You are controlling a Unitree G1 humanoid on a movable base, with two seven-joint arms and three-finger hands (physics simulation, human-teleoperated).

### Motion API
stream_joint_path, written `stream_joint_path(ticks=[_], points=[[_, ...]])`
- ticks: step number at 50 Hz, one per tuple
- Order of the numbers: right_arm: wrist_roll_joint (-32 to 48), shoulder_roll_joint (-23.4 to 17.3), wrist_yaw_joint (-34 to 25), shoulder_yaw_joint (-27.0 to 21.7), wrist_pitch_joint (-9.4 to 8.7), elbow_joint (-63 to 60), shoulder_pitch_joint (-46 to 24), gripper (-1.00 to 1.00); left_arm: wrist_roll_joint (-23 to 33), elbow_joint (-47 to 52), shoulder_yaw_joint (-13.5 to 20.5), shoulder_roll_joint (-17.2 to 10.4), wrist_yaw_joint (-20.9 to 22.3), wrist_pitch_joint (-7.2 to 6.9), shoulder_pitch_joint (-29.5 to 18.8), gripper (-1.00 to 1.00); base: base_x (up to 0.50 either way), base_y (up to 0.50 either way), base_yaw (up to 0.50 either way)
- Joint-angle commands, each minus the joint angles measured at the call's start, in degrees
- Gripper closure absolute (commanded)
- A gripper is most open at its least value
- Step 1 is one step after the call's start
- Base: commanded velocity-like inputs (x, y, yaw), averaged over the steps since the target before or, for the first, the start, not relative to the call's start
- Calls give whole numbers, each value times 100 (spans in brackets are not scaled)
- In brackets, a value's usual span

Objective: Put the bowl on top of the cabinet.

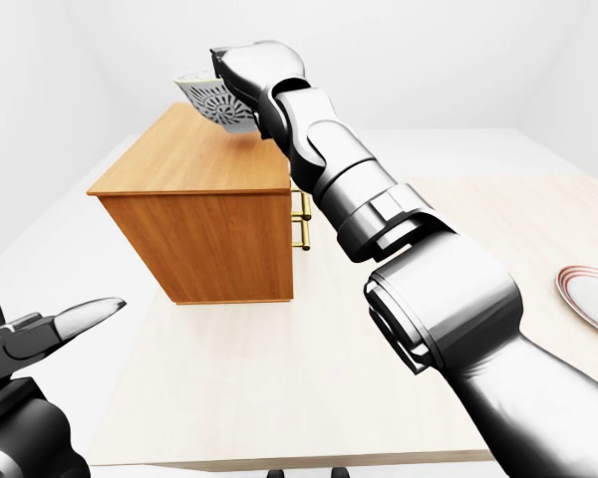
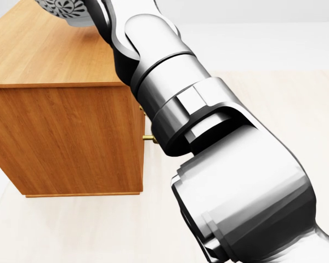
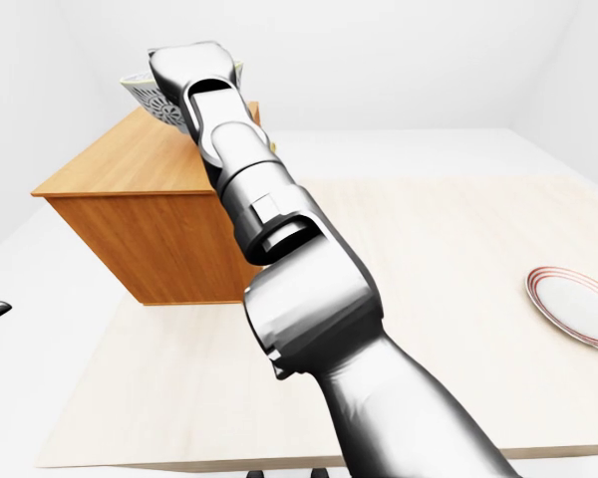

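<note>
Bowl (image 1: 205, 100): patterned, tilted; right robot hand (image 1: 235, 90) closed on it. Position: above cabinet (image 1: 179, 164) top's upper end in the left-eye view, apparently not touching.

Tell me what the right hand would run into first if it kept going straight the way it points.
Probably nothing: the right hand, holding the bowl, points out over the cabinet top toward plain white space. Depth is unclear.

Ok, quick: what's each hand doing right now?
Left hand: open, empty, low at the left-eye view's left edge.
Right hand: holding the bowl, tilted, above the cabinet top; its fingers are mostly hidden.
</note>
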State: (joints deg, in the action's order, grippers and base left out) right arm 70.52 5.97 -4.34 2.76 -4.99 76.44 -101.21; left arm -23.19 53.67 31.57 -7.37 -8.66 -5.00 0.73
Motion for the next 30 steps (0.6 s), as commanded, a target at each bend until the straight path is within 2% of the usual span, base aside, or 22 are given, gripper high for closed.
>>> stream_joint_path(ticks=[1,30], points=[[293,237,278,137,-1,-11,111,100,60,-168,-81,35,-28,0,-25,-100,0,0,0],[242,142,355,190,-1,13,382,100,94,-113,-116,67,-25,0,-10,-100,0,0,0]])
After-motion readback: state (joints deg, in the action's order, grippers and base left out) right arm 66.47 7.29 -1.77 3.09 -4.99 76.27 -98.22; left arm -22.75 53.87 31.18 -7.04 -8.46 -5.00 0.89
